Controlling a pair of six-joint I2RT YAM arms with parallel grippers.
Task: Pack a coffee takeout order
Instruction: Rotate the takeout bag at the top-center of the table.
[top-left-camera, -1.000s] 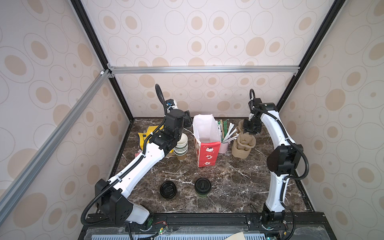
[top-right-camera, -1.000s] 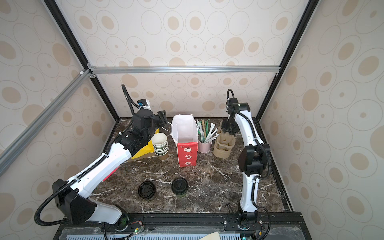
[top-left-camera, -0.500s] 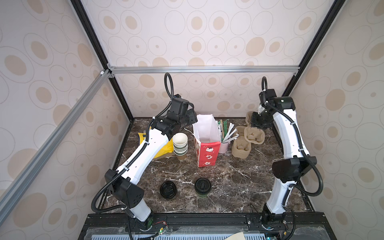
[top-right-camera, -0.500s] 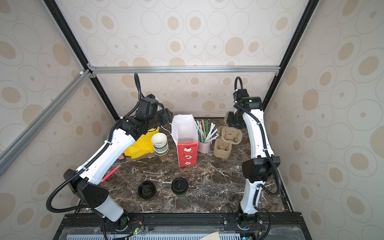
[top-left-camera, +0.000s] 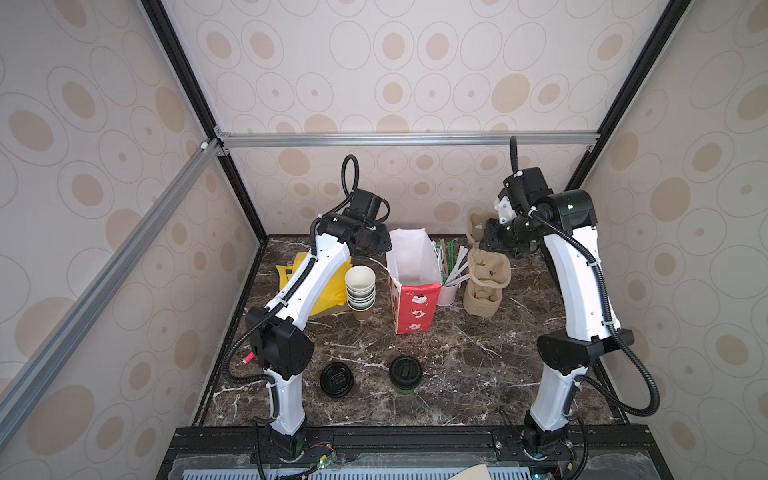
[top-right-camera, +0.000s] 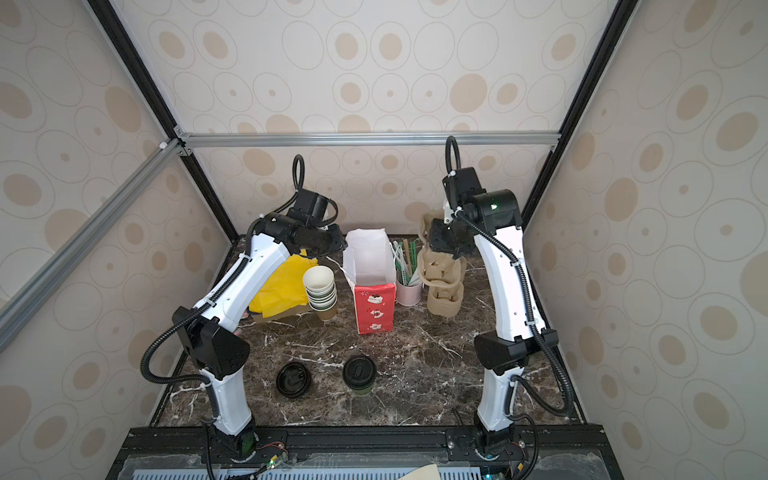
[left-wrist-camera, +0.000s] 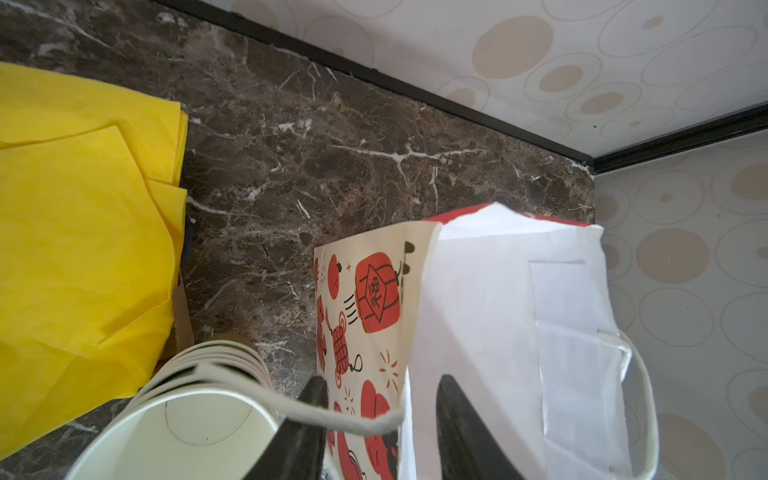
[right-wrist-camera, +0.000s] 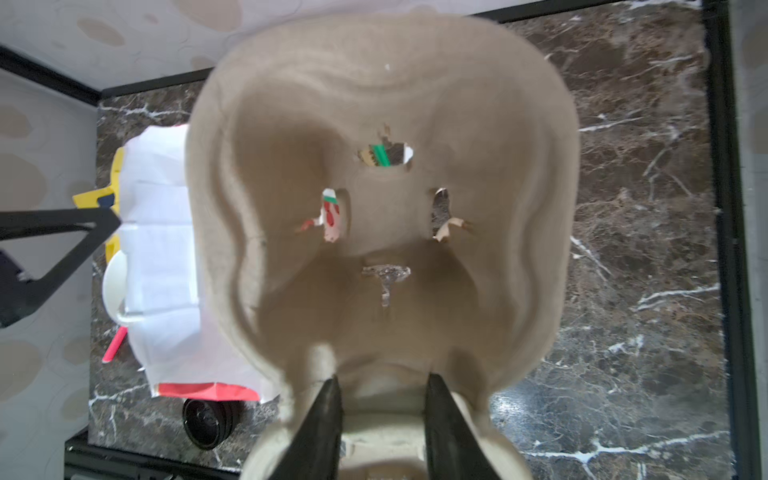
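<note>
wore white shells along left arm (top-left-camera: 309, 282) and right arm (top-left-camera: 577, 286), black housings at joints. trailed black corrugated cables (top-left-camera: 642, 399) cinched with white ties. showed a green light (top-left-camera: 572, 205); ended, at the right gripper (right-wrist-camera: 382, 378), in black tapered fingers (right-wrist-camera: 320, 428).

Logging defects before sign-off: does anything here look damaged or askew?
The pulp tray held in the right tool has ragged, torn-looking holes around its centre, though they may be moulded slits. The stack of lidless cups stands straight. Nothing looks spilled.
</note>
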